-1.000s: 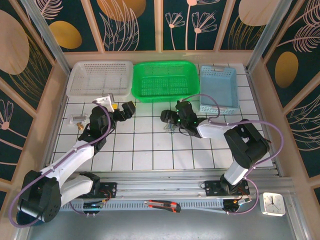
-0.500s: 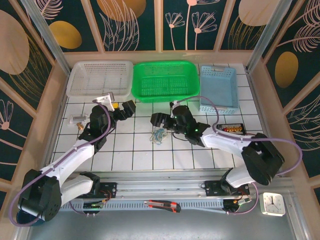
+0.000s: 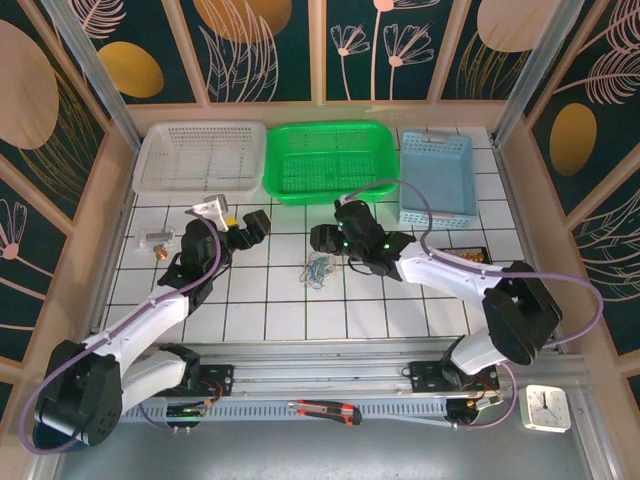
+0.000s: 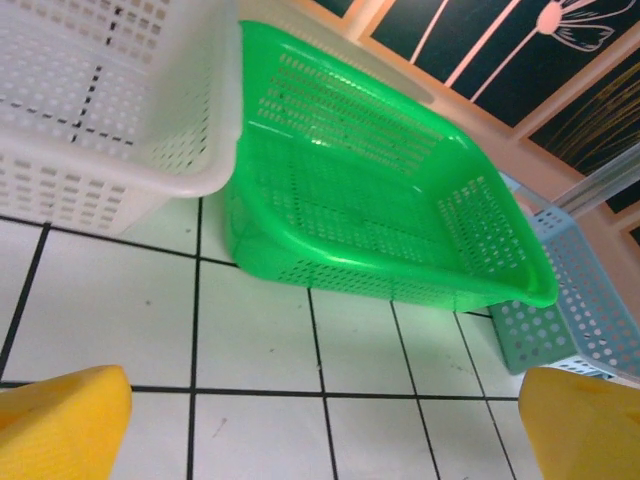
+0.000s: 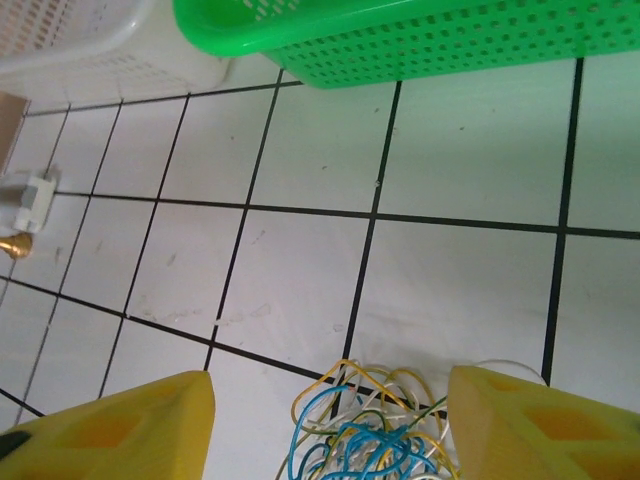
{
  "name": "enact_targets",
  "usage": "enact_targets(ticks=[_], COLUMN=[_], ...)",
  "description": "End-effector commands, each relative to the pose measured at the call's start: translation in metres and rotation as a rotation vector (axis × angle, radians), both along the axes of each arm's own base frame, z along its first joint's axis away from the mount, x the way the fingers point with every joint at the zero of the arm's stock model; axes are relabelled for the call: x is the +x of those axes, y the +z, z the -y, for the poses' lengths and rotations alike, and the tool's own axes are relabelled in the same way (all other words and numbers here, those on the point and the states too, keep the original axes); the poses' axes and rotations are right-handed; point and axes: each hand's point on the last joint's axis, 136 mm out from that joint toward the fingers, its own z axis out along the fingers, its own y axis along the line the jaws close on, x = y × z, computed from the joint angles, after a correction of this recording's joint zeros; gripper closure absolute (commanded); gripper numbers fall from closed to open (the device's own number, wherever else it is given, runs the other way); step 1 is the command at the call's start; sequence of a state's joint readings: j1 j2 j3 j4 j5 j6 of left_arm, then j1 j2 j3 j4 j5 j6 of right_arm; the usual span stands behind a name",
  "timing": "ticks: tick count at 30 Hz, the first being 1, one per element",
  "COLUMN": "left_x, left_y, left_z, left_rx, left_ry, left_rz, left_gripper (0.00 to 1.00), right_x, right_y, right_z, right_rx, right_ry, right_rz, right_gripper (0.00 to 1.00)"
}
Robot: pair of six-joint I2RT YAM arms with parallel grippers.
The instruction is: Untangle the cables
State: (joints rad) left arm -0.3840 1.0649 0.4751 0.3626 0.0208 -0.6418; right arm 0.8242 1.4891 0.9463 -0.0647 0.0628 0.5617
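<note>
The cables point(image 3: 318, 268) lie as a small knotted clump of blue, yellow and white strands on the white tiles in the middle of the table. In the right wrist view the cables point(image 5: 385, 435) sit low between two yellow fingers point(image 5: 110, 425). My right gripper point(image 3: 326, 239) point(image 5: 330, 425) hangs just behind the clump with its jaws apart, and the strands are near the right finger but not pinched. My left gripper point(image 3: 250, 224) point(image 4: 320, 430) stands wide open over bare tile to the left, with nothing between its fingers.
Three baskets line the back: white point(image 3: 198, 155), green point(image 3: 330, 160) and blue point(image 3: 436, 175). A small white and brass part point(image 3: 158, 241) lies at the left. A dark flat box point(image 3: 466, 257) lies at the right. Wooden walls close in both sides.
The right arm has reached left across the table, and the clump now lies a little further left and nearer than a second ago. The left arm has barely moved.
</note>
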Motion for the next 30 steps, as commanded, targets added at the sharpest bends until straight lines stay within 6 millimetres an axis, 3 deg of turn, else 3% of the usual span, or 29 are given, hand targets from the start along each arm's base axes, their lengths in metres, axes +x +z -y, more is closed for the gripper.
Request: enact_targets(ticks=[1, 5, 11, 21, 30], left_x=[0.000, -0.001, -0.001, -0.002, -0.001], left_y=[0.008, 0.005, 0.001, -0.003, -0.002], left_z=[-0.002, -0.002, -0.003, -0.002, -0.001], left_rx=[-0.024, -0.015, -0.008, -0.006, -0.009], left_ry=[0.020, 0.018, 0.019, 0.011, 0.011], left_rz=[0.036, 0.029, 0.023, 0.012, 0.015], left_gripper=[0.01, 0.01, 0.01, 0.01, 0.01], right_x=[-0.001, 0.004, 0.010, 0.016, 0.011], right_y=[-0.010, -0.018, -0.035, -0.060, -0.064], right_z=[-0.006, -0.018, -0.030, -0.038, -0.043], right_rx=[-0.056, -0.051, -0.061, -0.085, -0.068], right_ry=[0.027, 0.039, 0.047, 0.041, 0.066], right_rz=[-0.022, -0.047, -0.086, -0.122, -0.145], right_gripper=[0.44, 0.44, 0.37, 0.38, 0.42])
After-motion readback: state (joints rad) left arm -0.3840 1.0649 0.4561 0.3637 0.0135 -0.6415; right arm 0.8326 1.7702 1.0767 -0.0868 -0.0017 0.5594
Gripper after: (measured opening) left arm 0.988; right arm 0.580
